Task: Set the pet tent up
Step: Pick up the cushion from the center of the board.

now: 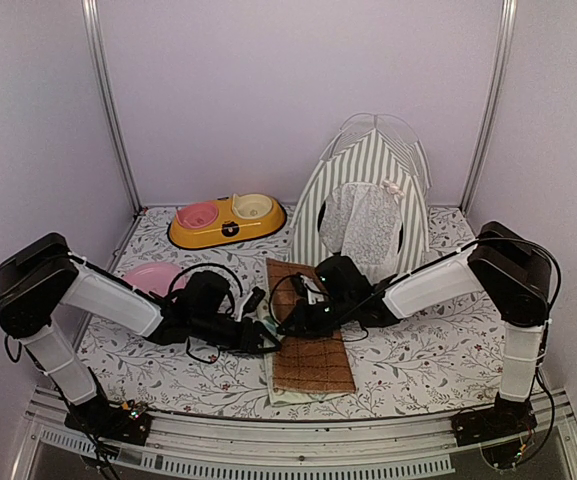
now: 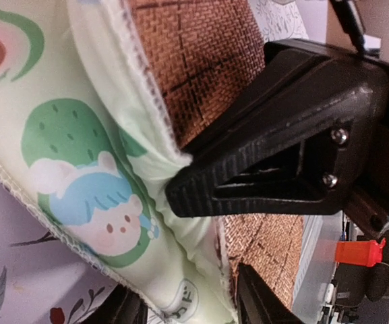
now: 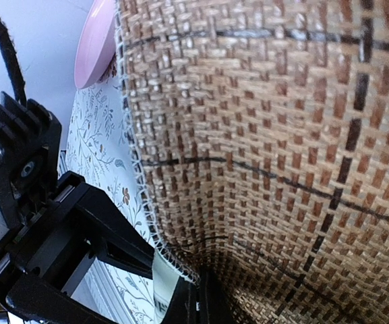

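As right end effector [image 1: 288,326] pinches the mat [image 1: 313,350] in front of the tent [image 1: 368,170], left end effector [image 1: 268,344] grip unclear, uneven pulling may free it.

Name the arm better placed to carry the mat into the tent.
Right, probably: its claw is shut on the mat, and the tent stands at the back right.

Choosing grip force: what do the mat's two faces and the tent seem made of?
Mat: brown face looks like matte woven straw or rattan, from its coarse basket weave; printed face, soft smooth cloth, creasing. Tent: thin striped fabric, hanging in smooth panels.
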Tool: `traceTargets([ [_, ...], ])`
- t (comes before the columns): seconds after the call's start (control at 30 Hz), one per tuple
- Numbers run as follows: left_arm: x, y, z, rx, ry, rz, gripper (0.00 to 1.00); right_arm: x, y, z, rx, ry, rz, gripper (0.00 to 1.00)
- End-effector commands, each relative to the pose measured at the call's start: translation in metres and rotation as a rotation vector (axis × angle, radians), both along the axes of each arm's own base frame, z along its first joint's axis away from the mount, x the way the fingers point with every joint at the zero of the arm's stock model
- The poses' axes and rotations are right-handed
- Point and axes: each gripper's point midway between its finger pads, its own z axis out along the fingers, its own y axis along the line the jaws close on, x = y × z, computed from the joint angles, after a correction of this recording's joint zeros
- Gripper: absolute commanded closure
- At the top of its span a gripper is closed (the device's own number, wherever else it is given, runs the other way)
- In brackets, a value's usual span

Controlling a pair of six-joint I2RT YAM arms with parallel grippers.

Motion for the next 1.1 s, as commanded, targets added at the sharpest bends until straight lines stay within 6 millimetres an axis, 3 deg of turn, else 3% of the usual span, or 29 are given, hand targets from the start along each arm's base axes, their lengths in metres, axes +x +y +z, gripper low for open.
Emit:
traceTargets([
  [0.0, -0.010, -0.010, 0.003, -0.028, 0.016, -0.035, 0.51, 0.013, 0.008, -0.001, -0.009, -0.055, -0.048, 1.00],
  [0.23, -0.007, -0.009, -0.007, 0.020, 0.018, 0.003, 0.50, 0.021, 0.013, 0.018, 0.019, -0.079, -0.079, 1.00],
  [0.33, -0.004, -0.008, -0.008, 0.023, 0.017, 0.023, 0.61, 0.019, 0.015, 0.023, 0.028, -0.085, -0.072, 1.00],
  [0.4, -0.002, -0.007, -0.008, 0.028, 0.012, 0.035, 0.80, 0.017, 0.015, 0.028, 0.035, -0.093, -0.067, 1.00],
  [0.47, -0.001, -0.004, -0.008, 0.040, 0.007, 0.049, 1.00, 0.016, 0.013, 0.036, 0.040, -0.113, -0.062, 0.90],
  [0.67, 0.003, 0.012, -0.003, 0.091, -0.035, 0.087, 1.00, 0.021, -0.013, 0.075, -0.011, -0.254, -0.092, 0.47],
  [0.77, 0.006, 0.024, 0.005, 0.120, -0.079, 0.110, 1.00, 0.027, -0.036, 0.098, -0.073, -0.344, -0.144, 0.32],
  [0.87, 0.011, 0.036, 0.013, 0.158, -0.119, 0.140, 1.00, 0.041, -0.064, 0.119, -0.137, -0.434, -0.226, 0.21],
  [1.07, 0.024, 0.050, 0.041, 0.207, -0.220, 0.177, 1.00, 0.084, -0.122, 0.115, -0.275, -0.474, -0.394, 0.12],
])
